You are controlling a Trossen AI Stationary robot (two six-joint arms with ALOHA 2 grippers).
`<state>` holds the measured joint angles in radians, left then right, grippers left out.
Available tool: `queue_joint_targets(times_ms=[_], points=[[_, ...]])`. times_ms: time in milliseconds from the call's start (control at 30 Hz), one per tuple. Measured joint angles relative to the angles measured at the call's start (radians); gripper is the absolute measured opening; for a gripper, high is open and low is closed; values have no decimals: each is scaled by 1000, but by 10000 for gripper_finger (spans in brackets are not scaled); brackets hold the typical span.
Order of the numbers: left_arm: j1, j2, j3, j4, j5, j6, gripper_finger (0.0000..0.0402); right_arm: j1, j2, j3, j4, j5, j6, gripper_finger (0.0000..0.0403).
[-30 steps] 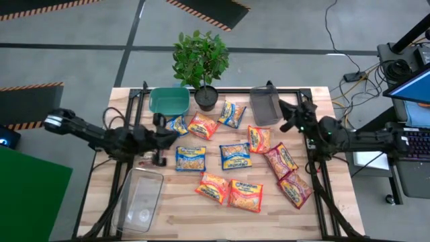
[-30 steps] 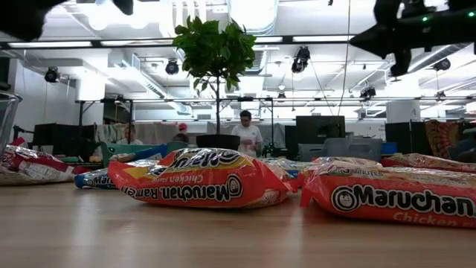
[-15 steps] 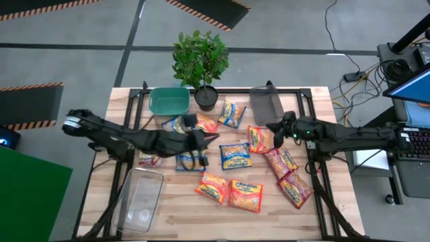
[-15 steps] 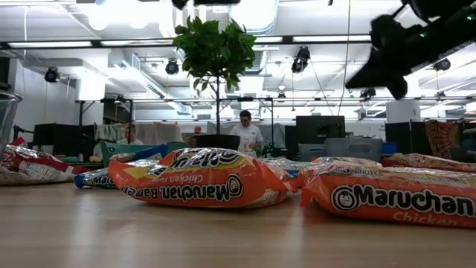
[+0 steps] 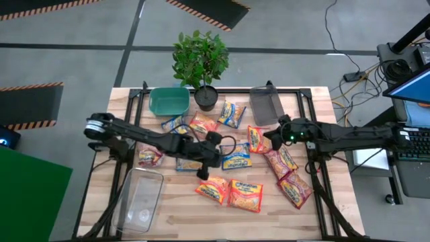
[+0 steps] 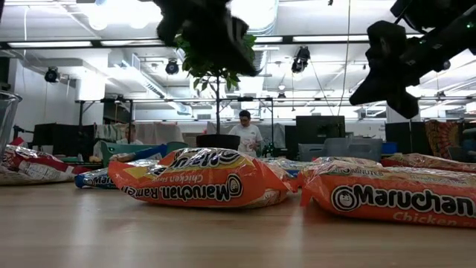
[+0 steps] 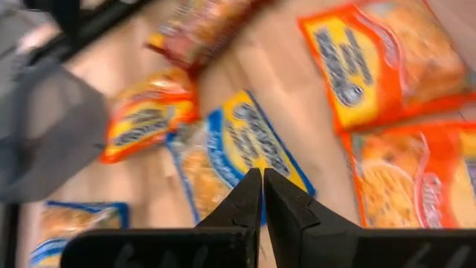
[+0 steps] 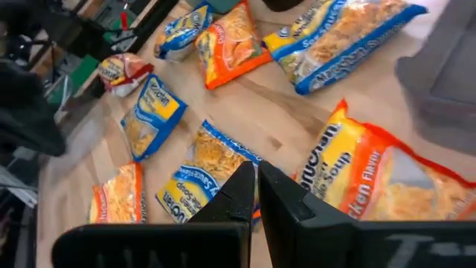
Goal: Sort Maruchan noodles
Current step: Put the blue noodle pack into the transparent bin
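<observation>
My left gripper [image 5: 203, 173] hangs closed and empty over the middle of the tabletop [image 5: 175, 205], above a blue-and-yellow Maruchan packet [image 5: 235, 155]. My right gripper [image 5: 267, 142], also closed and empty, hovers over an orange packet [image 5: 259, 138]. The other Maruchan noodles [image 5: 246, 194] lie scattered flat around them.

Closed left gripper [image 7: 262, 195] above a blue-and-yellow noodle packet [image 7: 253, 145]; orange packets [image 7: 387, 52] close by on wooden table [image 7: 245, 71].

An open-plan robotics lab; ceiling strip lights [image 6: 67, 45], monitors [image 6: 320, 128], hazard-striped floor tape [image 5: 208, 10], a person [image 6: 246, 134] standing behind.
</observation>
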<state>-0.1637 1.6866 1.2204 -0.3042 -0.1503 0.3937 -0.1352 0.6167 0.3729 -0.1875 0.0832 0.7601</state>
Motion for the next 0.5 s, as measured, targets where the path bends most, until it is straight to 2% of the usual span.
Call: queue_joint_targets(times_ms=[300, 500], points=[[65, 90, -6, 71, 51, 28, 0, 0, 132, 2, 253, -39, -64, 70], [91, 158, -7, 110, 64, 25, 0, 0, 217, 73, 251, -38, -127, 108]])
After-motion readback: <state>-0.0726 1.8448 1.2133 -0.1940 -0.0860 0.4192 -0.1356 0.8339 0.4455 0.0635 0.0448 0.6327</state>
